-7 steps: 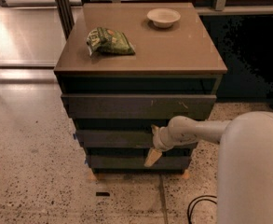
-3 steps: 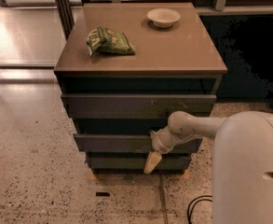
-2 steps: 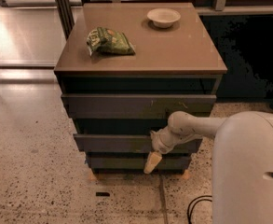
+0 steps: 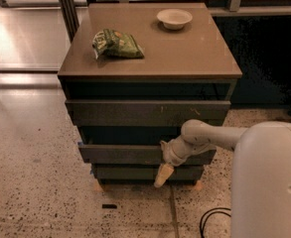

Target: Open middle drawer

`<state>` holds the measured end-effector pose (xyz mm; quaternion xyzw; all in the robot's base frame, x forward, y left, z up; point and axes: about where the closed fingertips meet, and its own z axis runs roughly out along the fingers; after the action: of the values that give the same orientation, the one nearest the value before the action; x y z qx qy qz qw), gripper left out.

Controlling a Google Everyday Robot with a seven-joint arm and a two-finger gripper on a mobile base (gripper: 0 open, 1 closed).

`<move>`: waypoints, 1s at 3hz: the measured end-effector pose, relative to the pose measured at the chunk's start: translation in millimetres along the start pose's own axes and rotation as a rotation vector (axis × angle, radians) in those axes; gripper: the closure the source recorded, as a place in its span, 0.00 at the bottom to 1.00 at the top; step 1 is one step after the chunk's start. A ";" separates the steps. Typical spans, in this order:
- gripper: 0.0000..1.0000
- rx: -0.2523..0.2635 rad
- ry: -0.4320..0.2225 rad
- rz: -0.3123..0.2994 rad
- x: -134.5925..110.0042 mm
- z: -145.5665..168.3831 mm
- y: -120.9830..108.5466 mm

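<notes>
Change: against the view from 2.3 s ago, the gripper point(image 4: 163, 174) sits a little lower and nearer, and the middle drawer point(image 4: 120, 153) has edged out toward the near side. Over the last second almost nothing has shifted.
Gripper: it hangs against the front of the middle drawer, right of centre, with its pale tip pointing down across the bottom drawer point(image 4: 130, 173).
Grip: it is open, but I cannot tell whether it is hooked on the drawer's edge.
Arm point(image 4: 212, 135): it reaches in from the right, from the white robot body point(image 4: 269, 182) at the near right.
Middle drawer: second of three dark fronts, with a blue tag point(image 4: 79, 144) at its left end. Its front stands slightly nearer than the bottom drawer's, and no tray floor shows yet.
Top drawer point(image 4: 135, 112): its front sits just above, with pale scratches at the right.
Cabinet top point(image 4: 194, 58): a green snack bag point(image 4: 117, 43) lies at the left and a white bowl point(image 4: 174, 18) at the far side.
Floor: a black cable point(image 4: 212, 219) lies at the near right.
Progress: by my reading the pull has only begun. The drawer is out by a sliver, and most of its travel is left.
</notes>
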<state>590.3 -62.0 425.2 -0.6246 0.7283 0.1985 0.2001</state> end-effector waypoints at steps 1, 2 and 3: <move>0.00 0.000 0.000 0.000 0.0 0.0 0.0; 0.00 -0.007 -0.019 -0.002 -0.9 1.2 1.4; 0.00 -0.024 -0.034 -0.012 -3.0 3.0 8.3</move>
<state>582.6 -56.7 424.6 -0.6277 0.7188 0.2166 0.2060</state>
